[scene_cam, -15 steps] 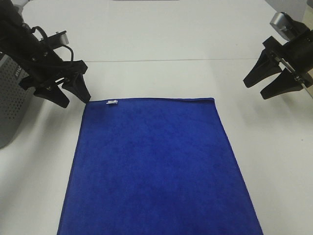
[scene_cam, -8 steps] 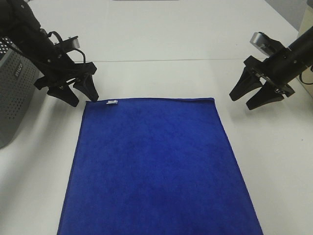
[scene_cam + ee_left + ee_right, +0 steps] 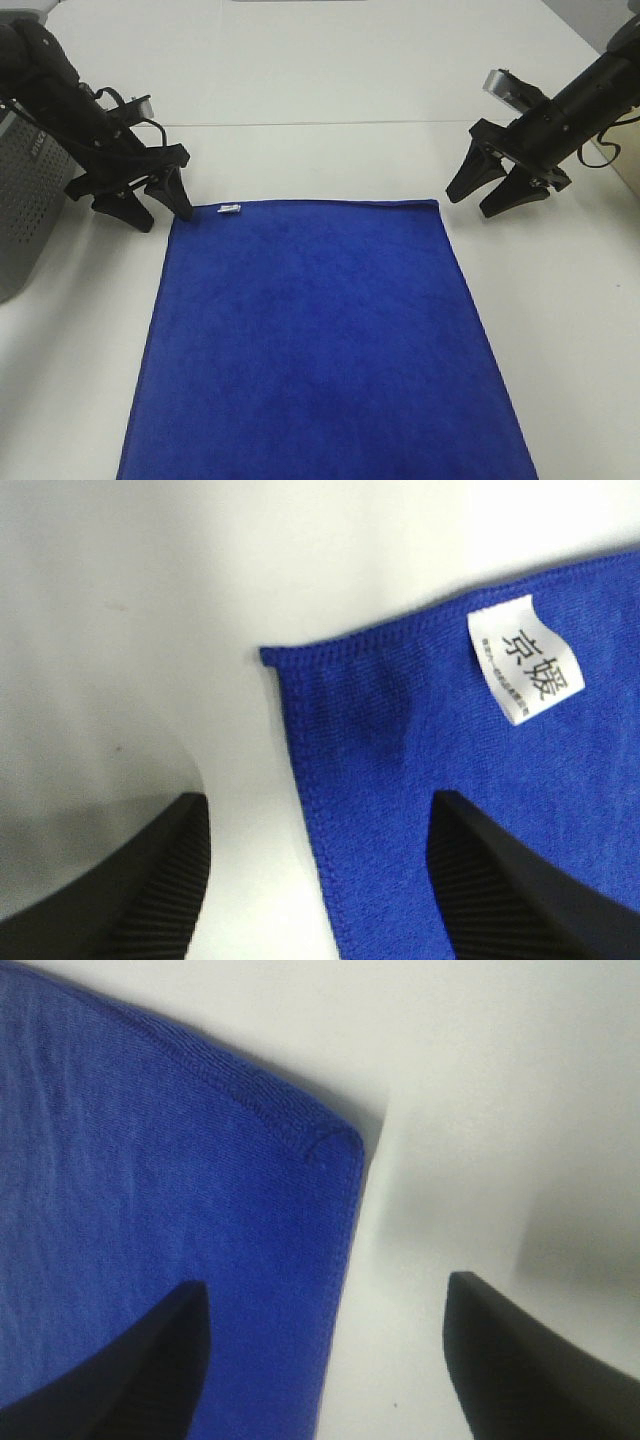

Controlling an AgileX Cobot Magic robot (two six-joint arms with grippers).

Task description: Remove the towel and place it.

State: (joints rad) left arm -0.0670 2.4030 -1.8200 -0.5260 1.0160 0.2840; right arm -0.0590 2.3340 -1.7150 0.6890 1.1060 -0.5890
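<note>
The deep blue towel (image 3: pixel 320 335) lies flat on the white table, its white tag (image 3: pixel 230 209) at the far left corner. My left gripper (image 3: pixel 158 208) is open, low beside that corner. In the left wrist view the towel corner (image 3: pixel 400 730) and the tag (image 3: pixel 524 658) lie between and beyond the spread black fingers (image 3: pixel 130 890). My right gripper (image 3: pixel 473 200) is open just right of the far right corner. The right wrist view shows that corner (image 3: pixel 200 1210) between its fingers (image 3: pixel 520 1360).
A grey perforated basket (image 3: pixel 25 200) stands at the left edge, behind my left arm. The white table (image 3: pixel 330 90) stretches beyond the towel, with a seam line across it. A pale wooden edge (image 3: pixel 625 165) shows at far right.
Both grippers have come down and inward toward the towel's far corners. The right one moved left, the left one settled lower by the tag corner. The towel has not moved.
</note>
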